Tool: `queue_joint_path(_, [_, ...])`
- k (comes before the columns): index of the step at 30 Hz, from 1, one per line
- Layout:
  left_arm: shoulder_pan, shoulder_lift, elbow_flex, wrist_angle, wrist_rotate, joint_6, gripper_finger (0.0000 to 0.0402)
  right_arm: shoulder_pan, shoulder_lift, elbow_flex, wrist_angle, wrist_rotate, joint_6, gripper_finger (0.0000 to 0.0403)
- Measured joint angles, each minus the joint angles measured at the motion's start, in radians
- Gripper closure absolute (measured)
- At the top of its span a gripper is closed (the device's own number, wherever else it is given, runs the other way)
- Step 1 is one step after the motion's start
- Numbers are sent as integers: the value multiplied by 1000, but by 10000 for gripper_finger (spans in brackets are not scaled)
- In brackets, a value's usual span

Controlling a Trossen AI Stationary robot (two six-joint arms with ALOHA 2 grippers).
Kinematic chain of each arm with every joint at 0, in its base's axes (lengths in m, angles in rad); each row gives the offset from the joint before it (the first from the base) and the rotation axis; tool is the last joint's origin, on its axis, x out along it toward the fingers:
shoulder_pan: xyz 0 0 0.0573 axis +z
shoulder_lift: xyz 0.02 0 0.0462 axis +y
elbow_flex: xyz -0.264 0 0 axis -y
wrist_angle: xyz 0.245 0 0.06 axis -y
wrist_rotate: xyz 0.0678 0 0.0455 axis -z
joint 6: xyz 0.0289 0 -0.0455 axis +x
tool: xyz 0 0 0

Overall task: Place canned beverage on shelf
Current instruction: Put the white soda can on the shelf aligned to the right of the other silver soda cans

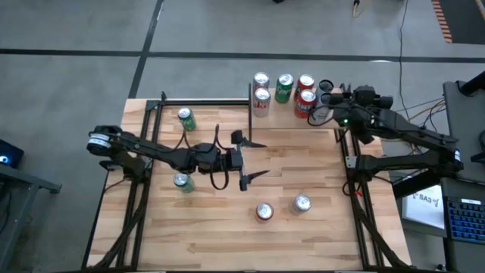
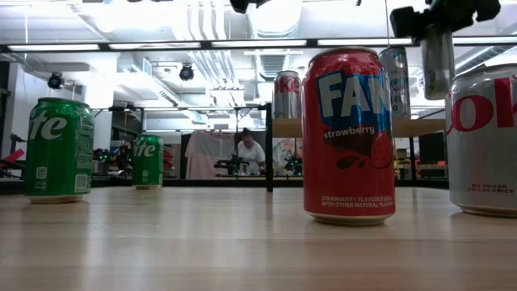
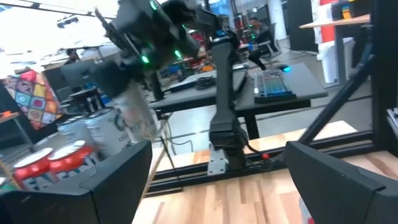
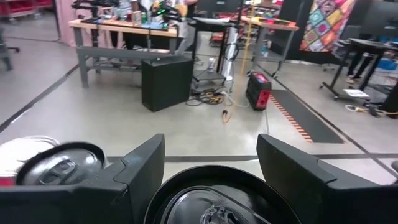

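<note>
1. Cans not yet moved stand on the counter, well short of the shelf. They are a strawberry Fanta can and a silver cola can farthest from the shelf, and two green Sprite cans off to the shelf's left.
2. The left pincer hovers over the middle of the counter, between those loose cans and the shelf. Its fingers are spread wide with nothing between them, so this arm looks to be waiting.
3. The right pincer is at the shelf's right end, pinching a silver canned beverage. The can hangs in the air above the board, clear of it. Its lid fills the gap between the two fingers in the right wrist view.
4. The shelf already carries seven cans: four silver, one green and two red, grouped along its far side.
5. As I judge it, the task is well along. This can has been carried to the shelf but not set down, so lowering and releasing it remain. The four cans on the counter are left after that.
</note>
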Motion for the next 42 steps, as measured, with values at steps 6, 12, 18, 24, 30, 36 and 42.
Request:
queue_joint_path(6, [11, 49, 3, 59, 0, 0, 49, 0, 1, 93, 1, -50, -95, 170])
queue_joint_path(12, [13, 57, 30, 62, 0, 13, 49, 0, 1, 153, 0, -76, -148, 171])
queue_joint_path(18, [17, 57, 32, 62, 0, 22, 49, 0, 1, 192, 1, -112, -182, 170])
queue_joint_path(24, [20, 61, 32, 62, 0, 22, 49, 0, 2, 202, 1, -131, -194, 171])
queue_joint_path(30, [21, 61, 32, 62, 0, 22, 49, 0, 6, 193, 2, -131, -190, 171])
queue_joint_path(36, [25, 61, 33, 62, 7, 22, 49, 0, 7, 229, 1, -196, -202, 171])
queue_joint_path(42, [68, 61, 33, 110, 168, -45, 49, 3, 7, 293, 1, -326, -237, 171])
